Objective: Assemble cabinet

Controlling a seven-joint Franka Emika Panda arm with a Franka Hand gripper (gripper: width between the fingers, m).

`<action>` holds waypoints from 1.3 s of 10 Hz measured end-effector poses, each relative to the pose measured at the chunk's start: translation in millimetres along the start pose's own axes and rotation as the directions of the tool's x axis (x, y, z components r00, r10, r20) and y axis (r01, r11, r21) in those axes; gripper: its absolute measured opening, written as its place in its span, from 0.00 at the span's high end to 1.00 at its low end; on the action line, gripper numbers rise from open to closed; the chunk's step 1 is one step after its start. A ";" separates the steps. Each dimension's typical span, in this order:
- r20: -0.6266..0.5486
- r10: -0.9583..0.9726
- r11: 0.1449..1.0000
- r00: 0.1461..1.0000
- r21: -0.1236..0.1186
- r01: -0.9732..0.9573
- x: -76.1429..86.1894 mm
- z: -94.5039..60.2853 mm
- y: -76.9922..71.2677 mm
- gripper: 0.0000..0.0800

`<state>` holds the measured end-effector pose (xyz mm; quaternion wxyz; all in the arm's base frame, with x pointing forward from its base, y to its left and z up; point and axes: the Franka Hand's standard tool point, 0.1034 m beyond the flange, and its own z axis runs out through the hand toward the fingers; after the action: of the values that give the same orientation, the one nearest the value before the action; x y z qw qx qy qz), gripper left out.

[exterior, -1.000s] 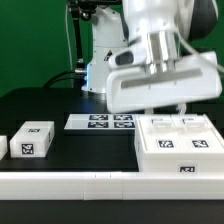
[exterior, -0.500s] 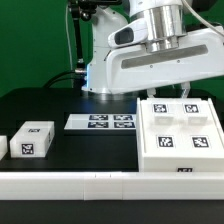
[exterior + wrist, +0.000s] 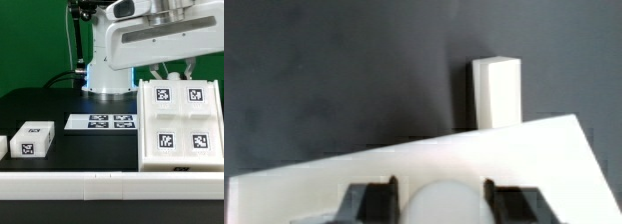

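Cabinet (image 3: 178, 125) at front corner of surface (image 3: 60, 100), exterior view's right. A second ago it lay near flat. Now far edge raised, tagged face tipped toward camera, near edge seemingly still down. Hand (image 3: 174, 72) clamped on raised edge, has climbed. Judged: body being stood up for next parts. Only wrist view shows narrow white bar (image 3: 494, 92) beyond cabinet. Only exterior view shows block (image 3: 32, 140) and marker board (image 3: 100, 122).

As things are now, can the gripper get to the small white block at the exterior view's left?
Probably not at once: the gripper seems shut on the far edge of the tilted cabinet and must let go first. Toward the small white block, only the flat marker board lies between.
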<state>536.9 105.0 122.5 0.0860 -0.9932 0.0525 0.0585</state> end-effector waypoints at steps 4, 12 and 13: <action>-0.004 -0.012 1.000 1.000 0.000 0.012 4.2 0.2 3.8 0.72; 0.102 0.010 0.998 0.995 0.055 -0.015 47.3 -29.3 13.0 0.72; 0.112 0.029 0.998 0.993 0.049 -0.034 48.3 -28.2 10.0 0.72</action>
<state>586.5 85.7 142.5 0.1129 -0.9850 0.0648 0.1135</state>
